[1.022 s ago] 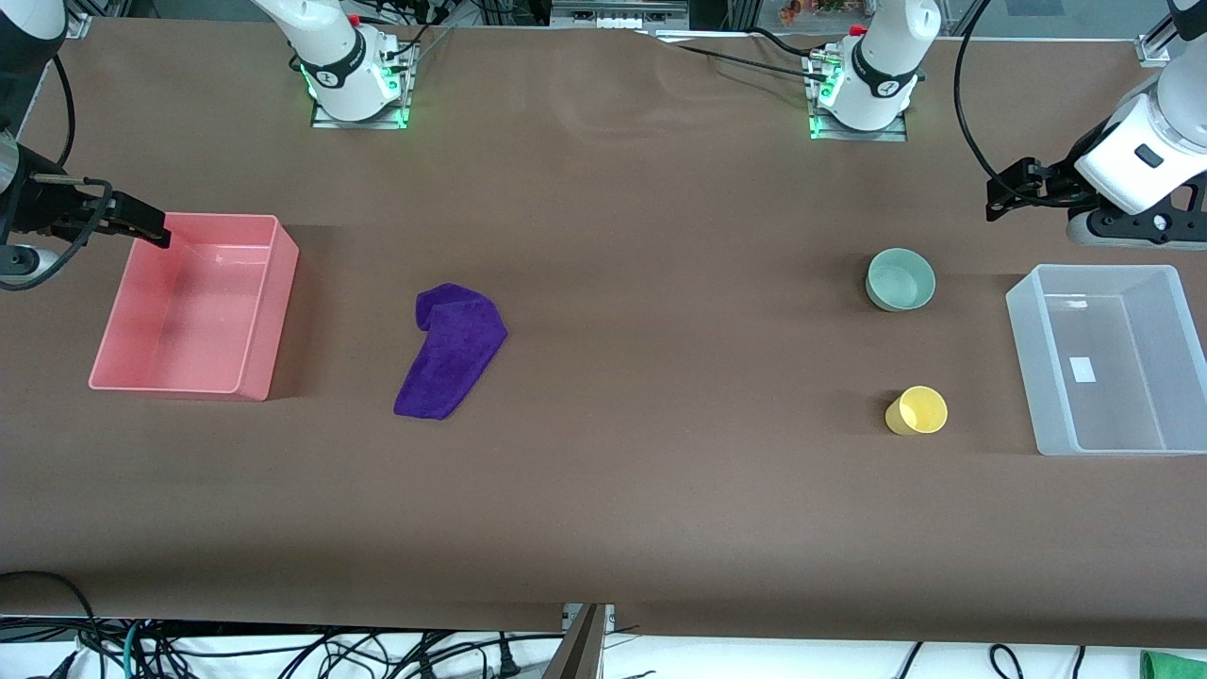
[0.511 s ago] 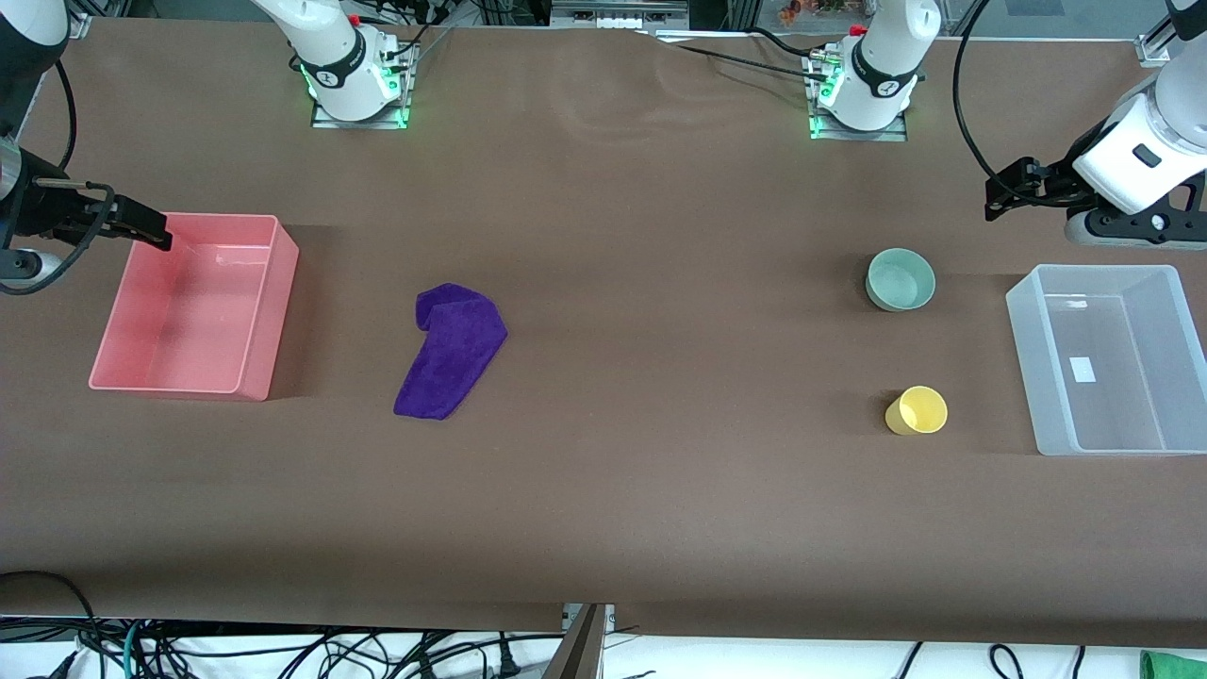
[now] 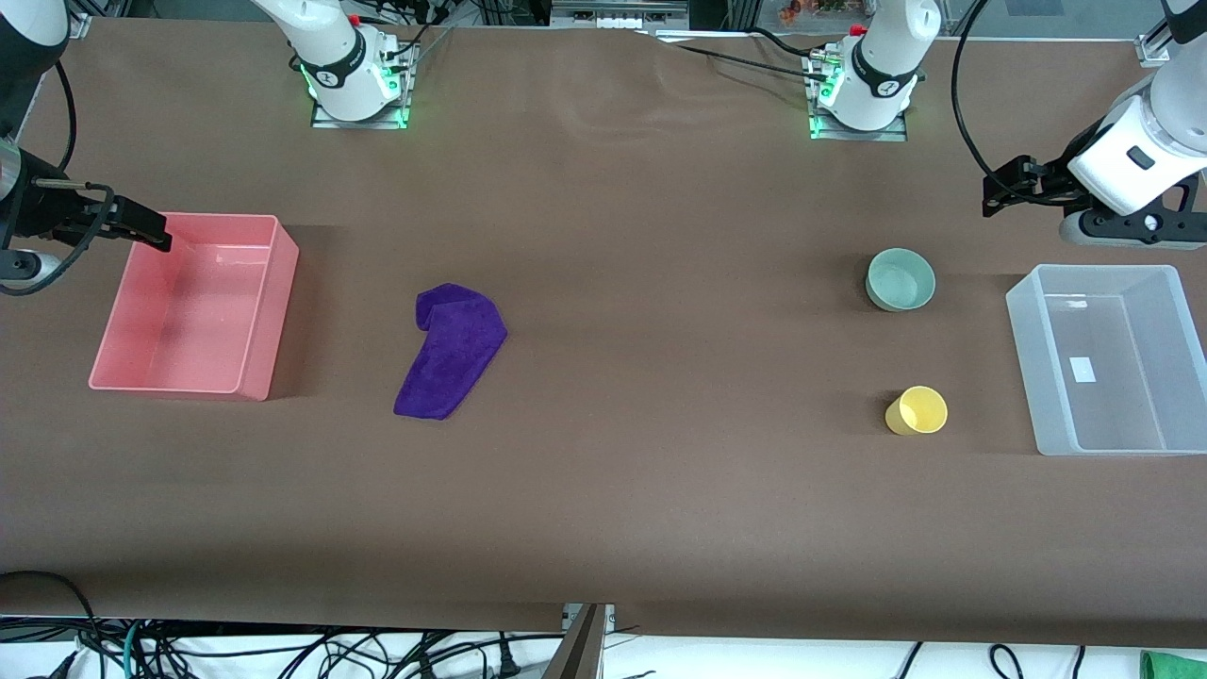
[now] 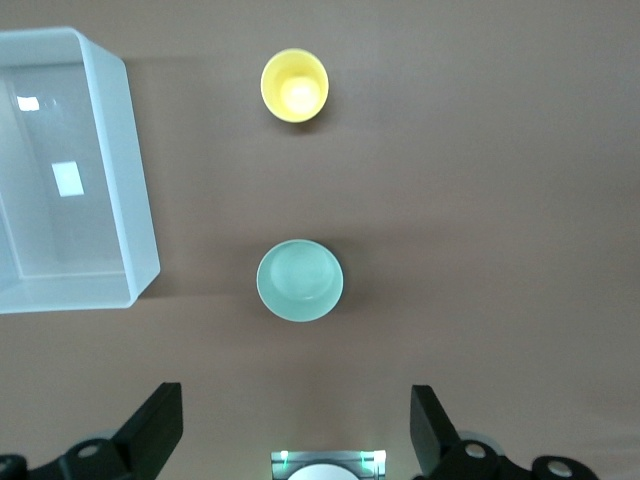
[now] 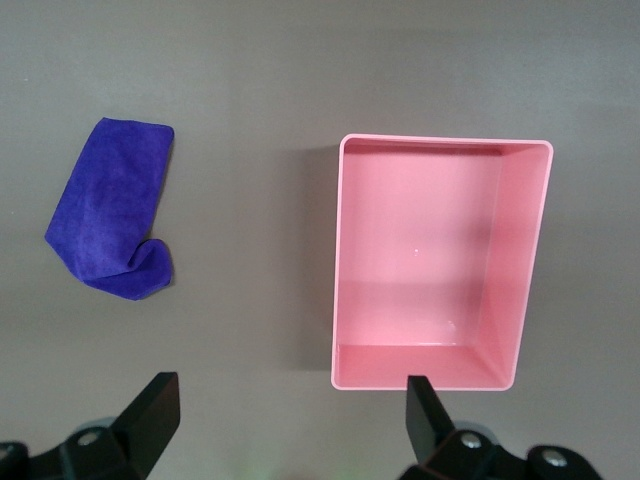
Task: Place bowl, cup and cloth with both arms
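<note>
Brown worktop [image 3: 641, 509], covered edge to edge with a matte sheet; a faint crease runs near the arm bases. Wide bare stretch in the middle and along the edge nearest the front camera.

Cloth [image 3: 451, 349]: purple, folded, lying flat toward the right arm's end, just beside the pink bin [image 3: 193, 316] but apart from it. Bare worktop all round it.

Bowl [image 3: 901, 279]: mint-green, upright, toward the left arm's end. Cup [image 3: 917, 410]: yellow, upright, nearer the front camera than the bowl, well apart from it. Clear bin [image 3: 1105, 358] stands beside both, at the worktop's end; nothing touches it.

Right claw [image 3: 141, 229]: up over the pink bin's rim on the side toward the arm bases, fingers spread wide, holding nothing. Left claw [image 3: 1001, 186]: in the air over bare worktop near the clear bin, between bowl and arm base; jaws wide, holding nothing.

Left wrist view adds: bowl [image 4: 300, 280] and cup [image 4: 295, 86] seen straight down, both hollow inside; a white label on the clear bin's floor [image 4: 60, 180]. Right wrist view adds: pink bin [image 5: 440, 265] holds nothing; cloth [image 5: 115, 222] has one curled corner.

Cables hang below the worktop's front edge.
</note>
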Controlling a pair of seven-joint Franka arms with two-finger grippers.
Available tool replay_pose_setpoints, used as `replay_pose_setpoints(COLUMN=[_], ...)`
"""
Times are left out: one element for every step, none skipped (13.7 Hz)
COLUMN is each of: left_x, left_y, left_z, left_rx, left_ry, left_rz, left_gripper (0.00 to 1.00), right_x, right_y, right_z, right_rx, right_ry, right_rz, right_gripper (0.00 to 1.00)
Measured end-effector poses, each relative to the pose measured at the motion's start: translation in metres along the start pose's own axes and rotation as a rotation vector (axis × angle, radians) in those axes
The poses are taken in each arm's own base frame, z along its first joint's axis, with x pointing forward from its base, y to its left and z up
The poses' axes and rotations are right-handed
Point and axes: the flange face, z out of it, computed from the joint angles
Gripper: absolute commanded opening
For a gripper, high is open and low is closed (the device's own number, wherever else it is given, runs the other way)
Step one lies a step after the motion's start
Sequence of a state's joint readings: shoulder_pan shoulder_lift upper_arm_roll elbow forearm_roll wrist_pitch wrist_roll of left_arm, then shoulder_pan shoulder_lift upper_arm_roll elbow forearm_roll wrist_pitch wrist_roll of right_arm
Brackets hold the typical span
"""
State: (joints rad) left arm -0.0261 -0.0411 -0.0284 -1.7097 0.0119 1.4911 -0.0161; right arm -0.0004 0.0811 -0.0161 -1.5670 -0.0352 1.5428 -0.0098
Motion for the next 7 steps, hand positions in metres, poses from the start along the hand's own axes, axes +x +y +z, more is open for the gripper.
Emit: replay_pose_setpoints(left_x=[0.002,0.004,0.006,0.009,0.013,0.016,0.018], left_y=[-0.001,-0.001,-0.002,-0.006,-0.012,-0.022,-0.034], left_z=[0.008,0.018,0.032,0.049,0.072,0.097,0.125], left_rx=[-0.006,-0.016,-0.023,-0.026,-0.032,-0.040,-0.050], left_ry=[-0.018,-0.039,-0.064,-0.083,-0.092,-0.094,-0.087], left_rz=[-0.001,-0.001,0.002,0.016,0.041,0.077,0.117], left_gripper=[1.00,1.00,1.00,1.00,1.00,1.00,1.00], right_x=[0.000,0.000,0.000,0.000,0.001,0.003,0.004], right_y=[0.000,0.000,0.000,0.000,0.000,0.000,-0.001], right_z=[0.000,0.000,0.000,0.000,0.000,0.001,0.001], right_rx=[0.000,0.000,0.000,0.000,0.000,0.000,0.000], right_ry=[0.000,0.000,0.000,0.002,0.006,0.011,0.013], right_rz=[0.000,0.000,0.000,0.000,0.000,-0.001,-0.002], right_gripper=[1.00,1.00,1.00,1.00,1.00,1.00,1.00])
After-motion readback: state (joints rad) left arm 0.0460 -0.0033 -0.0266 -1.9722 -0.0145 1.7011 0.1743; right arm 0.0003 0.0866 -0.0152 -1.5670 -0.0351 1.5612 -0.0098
